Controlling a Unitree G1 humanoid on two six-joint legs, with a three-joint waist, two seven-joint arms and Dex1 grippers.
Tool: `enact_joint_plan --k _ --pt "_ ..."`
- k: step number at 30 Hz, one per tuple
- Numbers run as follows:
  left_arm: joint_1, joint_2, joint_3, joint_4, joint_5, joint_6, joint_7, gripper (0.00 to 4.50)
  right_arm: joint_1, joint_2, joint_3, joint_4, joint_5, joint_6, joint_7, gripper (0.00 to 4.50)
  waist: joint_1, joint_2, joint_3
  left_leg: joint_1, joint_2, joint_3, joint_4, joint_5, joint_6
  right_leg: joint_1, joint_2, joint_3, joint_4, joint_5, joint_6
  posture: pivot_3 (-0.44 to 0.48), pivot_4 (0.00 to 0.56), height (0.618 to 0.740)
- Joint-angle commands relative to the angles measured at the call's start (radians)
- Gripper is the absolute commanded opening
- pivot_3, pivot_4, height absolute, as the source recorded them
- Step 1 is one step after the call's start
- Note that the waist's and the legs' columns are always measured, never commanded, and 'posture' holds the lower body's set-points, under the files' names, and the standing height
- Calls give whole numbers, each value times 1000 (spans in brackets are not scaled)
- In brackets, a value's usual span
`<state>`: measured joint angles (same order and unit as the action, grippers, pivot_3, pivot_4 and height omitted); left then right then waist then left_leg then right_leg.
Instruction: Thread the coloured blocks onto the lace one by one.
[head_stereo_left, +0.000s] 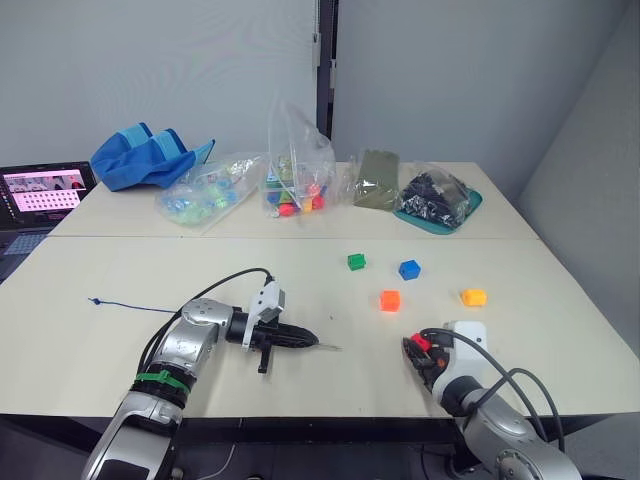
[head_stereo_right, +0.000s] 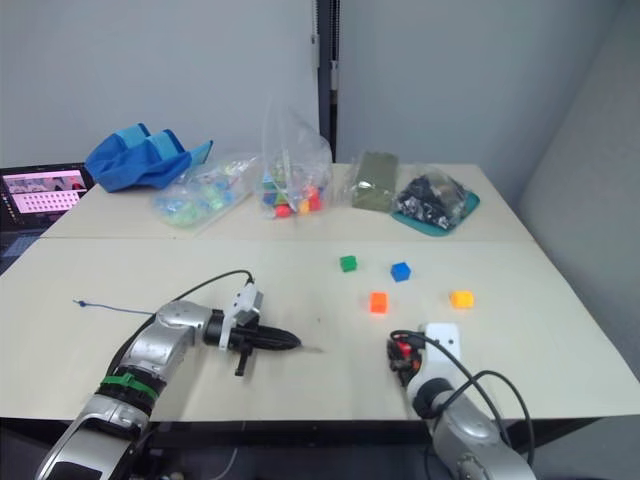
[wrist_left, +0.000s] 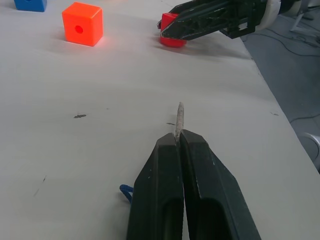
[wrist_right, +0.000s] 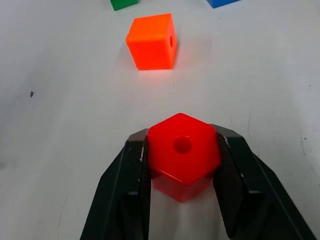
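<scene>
Left pincer (wrist_left: 179, 142): pinching the lace (wrist_left: 178, 120) tip.
Right pincer (wrist_right: 182, 150): gripping the red block (wrist_right: 183, 155).
Your step: you are setting the red block on the table and letting go, to grip it anew.

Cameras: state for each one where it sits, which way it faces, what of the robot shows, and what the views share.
Left and right eye views: on the head, facing forward and down over the table; both arms show, left end effector and right end effector.
Left wrist view: on the left wrist, looking along its shut fingers pinching the lace tip, toward the right end effector.
Right wrist view: on the right wrist, looking along its fingers clamping the red block.
Shared: the orange block and red block appear in both wrist views.
</scene>
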<state>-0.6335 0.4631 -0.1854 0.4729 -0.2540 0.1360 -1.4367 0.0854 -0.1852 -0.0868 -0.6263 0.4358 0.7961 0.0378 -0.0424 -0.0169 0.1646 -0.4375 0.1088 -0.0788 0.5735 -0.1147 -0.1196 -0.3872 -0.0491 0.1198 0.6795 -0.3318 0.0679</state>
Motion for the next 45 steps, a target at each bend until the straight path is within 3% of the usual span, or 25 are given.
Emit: enact_joint_plan --k 1,2,6,9,15,18,21,27,32,45 --pt "-7 -1 6 -15 -2 -10 -2 0 5 -18 -4 -49 18 21 21 1661 0 0 0 0 0 0 0 0 0 0 0 0 0 0 0 0 150 740" --pt "-3 1 6 -18 -1 -11 0 0 1 -49 6 -63 14 40 37 2184 0 0 0 0 0 0 0 0 0 0 0 0 0 0 0 0 150 740" --pt "5 6 11 -29 -3 -7 7 0 -7 -140 2 -126 25 101 76 3505 0 0 0 0 0 0 0 0 0 0 0 0 0 0 0 0 150 740" --pt "16 6 19 -44 -8 -2 22 0 -62 -283 -33 -156 66 183 166 4477 0 0 0 0 0 0 0 0 0 0 0 0 0 0 0 0 150 740" --pt "57 -1 23 -99 -15 13 57 0 -315 -615 20 -74 164 339 430 4477 -3 0 0 0 0 0 0 0 0 0 0 1 0 0 0 0 150 740" --pt "88 2 37 -139 -26 27 79 0 -495 -881 187 -19 154 357 677 4477 0 1 1 0 0 0 0 0 0 0 0 1 -1 0 0 0 150 740" --pt "117 8 56 -191 -49 55 101 0 -668 -997 358 70 77 304 845 4477 0 1 1 0 0 1 -1 0 1 0 0 0 -2 0 0 0 150 740" --pt "166 17 67 -277 -71 90 128 0 -893 -988 640 266 -104 201 1109 4477 2 0 1 -1 0 1 0 0 1 -1 -1 0 -3 0 0 0 150 740" --pt "188 26 71 -315 -81 105 148 0 -966 -906 745 374 -228 140 1175 4477 0 1 1 -1 0 1 0 0 1 -2 -1 0 -2 0 0 0 150 740" --pt "211 43 64 -344 -82 116 170 0 -957 -817 773 445 -414 40 1237 4477 3 1 2 -1 0 1 1 0 0 -1 -1 0 -2 0 0 0 150 740"
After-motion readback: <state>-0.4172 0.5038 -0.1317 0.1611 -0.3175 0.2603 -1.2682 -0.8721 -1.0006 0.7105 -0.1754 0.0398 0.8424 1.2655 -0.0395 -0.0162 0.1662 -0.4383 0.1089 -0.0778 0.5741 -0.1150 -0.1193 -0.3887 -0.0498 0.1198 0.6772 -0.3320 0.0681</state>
